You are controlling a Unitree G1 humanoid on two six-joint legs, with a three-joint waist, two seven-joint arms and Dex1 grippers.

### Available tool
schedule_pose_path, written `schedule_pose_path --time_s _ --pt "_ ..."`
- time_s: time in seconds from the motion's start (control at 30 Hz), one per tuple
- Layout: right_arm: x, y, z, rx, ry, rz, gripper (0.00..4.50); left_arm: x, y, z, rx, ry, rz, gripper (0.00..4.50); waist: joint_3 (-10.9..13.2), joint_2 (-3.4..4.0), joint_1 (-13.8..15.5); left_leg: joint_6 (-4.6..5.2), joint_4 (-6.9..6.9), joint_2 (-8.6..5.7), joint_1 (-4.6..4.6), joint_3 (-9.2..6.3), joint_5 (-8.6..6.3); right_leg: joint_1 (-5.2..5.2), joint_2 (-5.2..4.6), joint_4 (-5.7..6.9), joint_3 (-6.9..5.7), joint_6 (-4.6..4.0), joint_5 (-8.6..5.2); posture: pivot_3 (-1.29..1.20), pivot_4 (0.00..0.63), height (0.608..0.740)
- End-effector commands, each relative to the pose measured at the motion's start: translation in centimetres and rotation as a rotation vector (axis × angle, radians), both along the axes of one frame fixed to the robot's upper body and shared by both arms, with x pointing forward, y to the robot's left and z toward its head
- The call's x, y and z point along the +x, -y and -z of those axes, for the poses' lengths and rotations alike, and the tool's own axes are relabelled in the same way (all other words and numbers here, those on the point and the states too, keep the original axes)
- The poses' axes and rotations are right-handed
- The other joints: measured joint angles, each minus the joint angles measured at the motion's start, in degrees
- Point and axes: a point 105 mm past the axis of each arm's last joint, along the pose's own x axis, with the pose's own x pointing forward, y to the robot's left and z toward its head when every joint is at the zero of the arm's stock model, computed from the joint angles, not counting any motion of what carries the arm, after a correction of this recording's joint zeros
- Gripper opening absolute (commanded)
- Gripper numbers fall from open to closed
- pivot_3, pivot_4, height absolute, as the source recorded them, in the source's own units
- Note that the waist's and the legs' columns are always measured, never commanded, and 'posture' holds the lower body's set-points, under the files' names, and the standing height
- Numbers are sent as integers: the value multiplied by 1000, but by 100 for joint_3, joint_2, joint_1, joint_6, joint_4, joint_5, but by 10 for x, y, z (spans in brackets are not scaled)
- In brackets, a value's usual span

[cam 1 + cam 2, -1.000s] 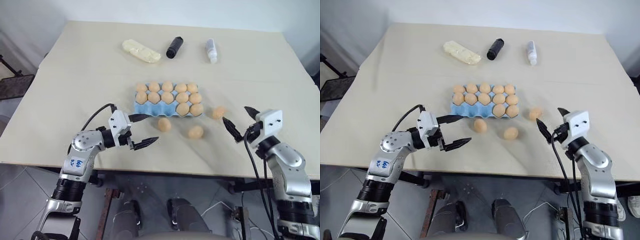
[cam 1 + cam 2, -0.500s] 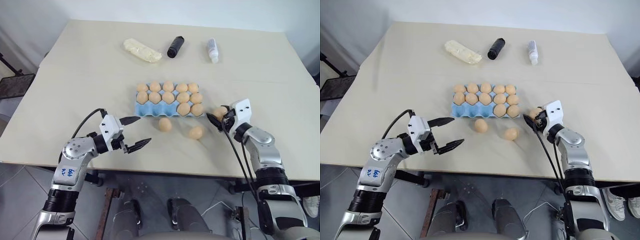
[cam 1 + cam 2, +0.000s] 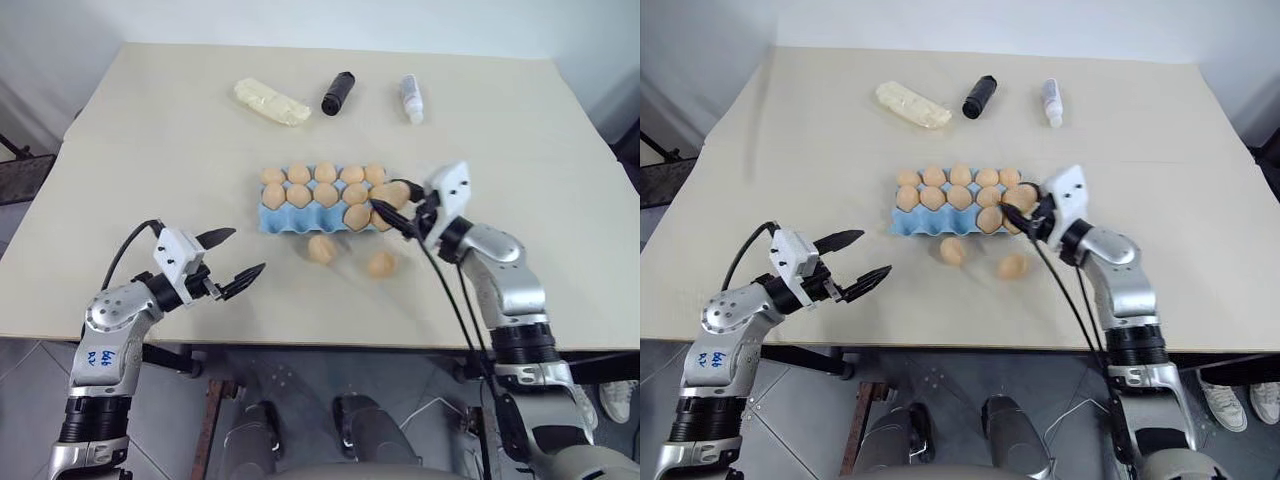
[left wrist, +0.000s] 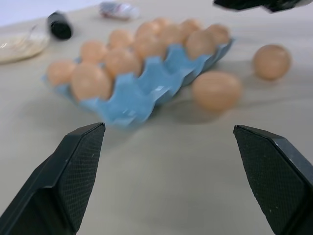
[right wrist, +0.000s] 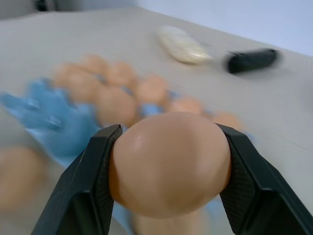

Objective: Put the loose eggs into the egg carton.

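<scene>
Right end effector [image 5: 168, 196] lifted egg [image 5: 168, 164] over carton [image 3: 300, 215], long axis crosswise.

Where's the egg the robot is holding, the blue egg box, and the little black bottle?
held egg [image 5: 170, 164]: right wrist view, middle of shell.
egg carton [image 3: 285, 219]: left eye view, front wall.
black bottle [image 3: 337, 92]: left eye view, body.

place: lab-like test room | cues: beige table [image 3: 150, 150], white walls [image 3: 300, 20], grey tile floor [image 3: 30, 400]

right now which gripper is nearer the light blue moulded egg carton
Right. The right gripper, shut on a tan egg, hangs over the right end of the light blue moulded egg carton. The left gripper, open, sits well off its left front corner.
</scene>
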Motion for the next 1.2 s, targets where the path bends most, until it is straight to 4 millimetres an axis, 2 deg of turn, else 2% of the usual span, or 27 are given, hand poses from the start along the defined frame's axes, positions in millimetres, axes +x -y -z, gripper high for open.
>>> schedule_pose_path --time_s 0.03,0.17,0.23,0.33,0.43,0.47,0.57,0.67,0.77,0.97,1.1,1.2 --pt "-4 -28 -8 -23 31 -78 2387 -1 -10 -5 -4 22 -35 4500 0 0 13 0 0 0 -1 -1 0 -1 -1 -1 -1 0 0 0 150 740" --pt "2 -55 4 -92 53 -119 2387 -3 -12 -5 -5 26 -52 4500 0 -1 49 4 -1 -9 -10 -1 -3 -2 -10 -11 -8 0 0 0 150 740" --pt "7 -58 6 -101 63 -113 2387 -4 -12 -6 -7 28 -56 4500 -1 -2 27 6 -1 -9 -9 5 -4 -2 -10 -11 -9 0 0 0 150 740" --pt "10 -53 6 -99 65 -105 3395 -5 -10 -6 -8 31 -56 4500 -1 -2 32 4 -3 -7 -9 -1 -4 -3 -8 -11 -8 -1 -1 0 150 740" --pt "8 -40 -5 -83 94 -89 4440 -7 -8 -9 -12 36 -50 4500 -1 -2 27 2 -6 -6 -11 1 -5 -5 -7 -12 -5 -1 -1 0 150 740" --pt "7 -37 -7 -80 103 -88 4440 -7 -7 -9 -13 37 -47 4500 -1 -2 29 2 -6 -6 -11 1 -5 -5 -7 -12 -5 -1 -1 0 150 740" --pt "-10 -15 -16 -77 143 -100 4440 -6 -1 -12 -11 46 -20 4500 -1 -2 45 1 -6 -5 -11 0 -6 -5 -7 -13 -5 -1 -1 0 150 740" --pt "-37 19 -16 -77 161 -97 4440 -5 10 -13 13 55 35 4500 -1 -2 143 -3 -10 -5 -12 -5 -10 0 -6 -25 -7 -1 -2 0 150 740" --pt "-63 60 -1 -115 117 -36 4440 -4 24 -13 26 58 102 4500 -1 -2 191 -2 -11 -6 -14 -3 -15 2 -7 -34 -5 -1 -3 0 150 740" --pt "-101 117 18 -129 24 126 4440 -2 48 -7 45 28 244 4500 -1 -2 172 1 -9 -6 -7 1 -17 9 -4 -35 3 0 -3 0 150 740" --pt "-120 148 42 -139 -50 204 4440 6 56 -7 43 25 283 4500 -1 -2 165 -1 -9 -4 3 -2 -14 12 3 -29 5 -3 -1 0 150 740" --pt "-124 156 48 -157 -51 215 4440 10 59 -7 55 38 298 4500 -1 -2 162 3 -7 -7 2 -2 -12 12 0 -28 6 -2 -1 0 150 740"
